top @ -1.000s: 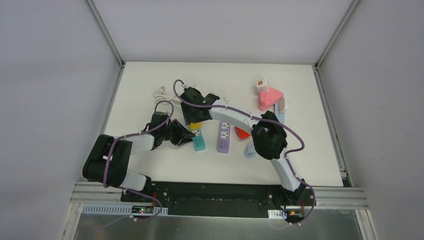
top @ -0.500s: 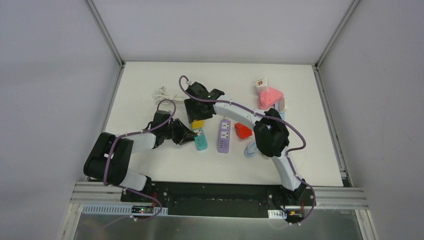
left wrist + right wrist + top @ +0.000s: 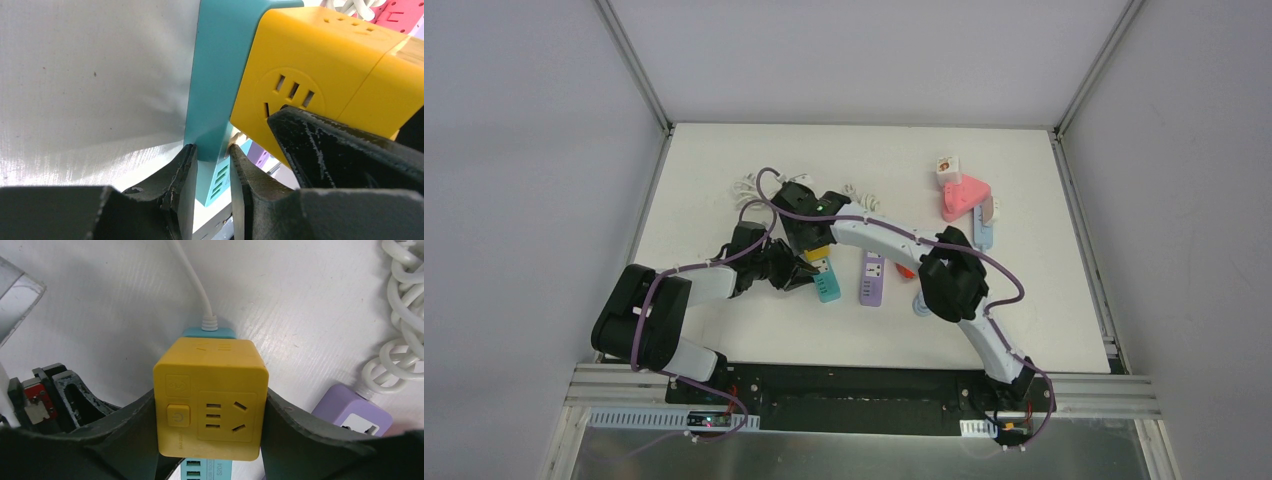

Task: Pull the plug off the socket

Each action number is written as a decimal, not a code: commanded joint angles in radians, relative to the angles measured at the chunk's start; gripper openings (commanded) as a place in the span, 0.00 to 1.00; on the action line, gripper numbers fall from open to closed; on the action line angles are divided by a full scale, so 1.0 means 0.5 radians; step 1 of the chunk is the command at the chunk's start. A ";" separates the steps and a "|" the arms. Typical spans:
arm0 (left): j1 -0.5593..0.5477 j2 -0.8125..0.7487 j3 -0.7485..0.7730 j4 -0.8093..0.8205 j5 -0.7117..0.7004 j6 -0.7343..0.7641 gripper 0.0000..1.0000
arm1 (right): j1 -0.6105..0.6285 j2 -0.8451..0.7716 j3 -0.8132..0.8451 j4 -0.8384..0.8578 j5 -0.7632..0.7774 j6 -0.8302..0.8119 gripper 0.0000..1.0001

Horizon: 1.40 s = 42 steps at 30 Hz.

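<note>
Grip of the right hand (image 3: 209,412) is closed on the yellow cube plug (image 3: 210,385): one dark finger presses on its left side and the other on its right side. The top face of the cube shows a square power button and socket holes. The cube sits on the teal power strip (image 3: 220,75), close to the end where a white cord (image 3: 192,280) goes out of the strip. In the left wrist view no gap shows between the cube and the teal face, so it looks plugged in.

The left hand (image 3: 211,152) comes from the other side and is closed on the teal power strip, one finger on its socket face and the other on a long side, just beside the cube. One of its fingers lies very near the front face of the cube; I cannot tell if it touches there.

The strip lies flat on the white counter (image 3: 1044,320), a little left of the middle. Near it on the right lies a purple power strip (image 3: 350,412), apart from the teal one. A coiled white cable (image 3: 400,340) lies behind the purple strip. Well apart, at the far right of the counter, lies a pink power strip (image 3: 964,195).
</note>
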<state>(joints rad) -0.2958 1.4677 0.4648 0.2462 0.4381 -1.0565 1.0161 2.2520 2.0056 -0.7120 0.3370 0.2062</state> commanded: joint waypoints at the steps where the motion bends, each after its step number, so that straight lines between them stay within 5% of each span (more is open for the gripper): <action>1: -0.022 0.157 -0.131 -0.481 -0.467 0.115 0.23 | -0.068 -0.287 0.062 0.127 -0.472 0.117 0.00; 4: -0.022 0.154 -0.134 -0.482 -0.464 0.117 0.23 | -0.166 -0.413 -0.134 0.316 -0.855 0.207 0.00; 8: -0.022 0.151 -0.135 -0.483 -0.464 0.119 0.23 | -0.174 -0.447 -0.219 0.391 -0.889 0.230 0.00; 14: -0.025 0.154 -0.132 -0.483 -0.468 0.120 0.23 | 0.050 -0.265 0.054 0.117 -0.099 0.018 0.00; 17: -0.025 0.154 -0.129 -0.483 -0.468 0.121 0.23 | 0.071 -0.192 0.184 0.009 0.030 -0.015 0.00; 25: -0.025 0.157 -0.129 -0.483 -0.465 0.118 0.22 | -0.162 -0.546 -0.244 0.455 -0.864 0.203 0.00; 36: -0.025 0.002 -0.100 -0.424 -0.354 0.091 0.26 | -0.180 -0.607 -0.351 0.363 -0.212 0.184 0.00; 42: -0.025 -0.295 0.130 -0.751 -0.368 0.232 0.41 | -0.229 -0.738 -0.548 0.455 -0.124 0.239 0.00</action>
<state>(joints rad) -0.3084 1.3869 0.4774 0.1459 0.3866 -1.0389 0.9207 2.0125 1.7744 -0.5488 0.2081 0.2897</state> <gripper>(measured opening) 0.358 0.630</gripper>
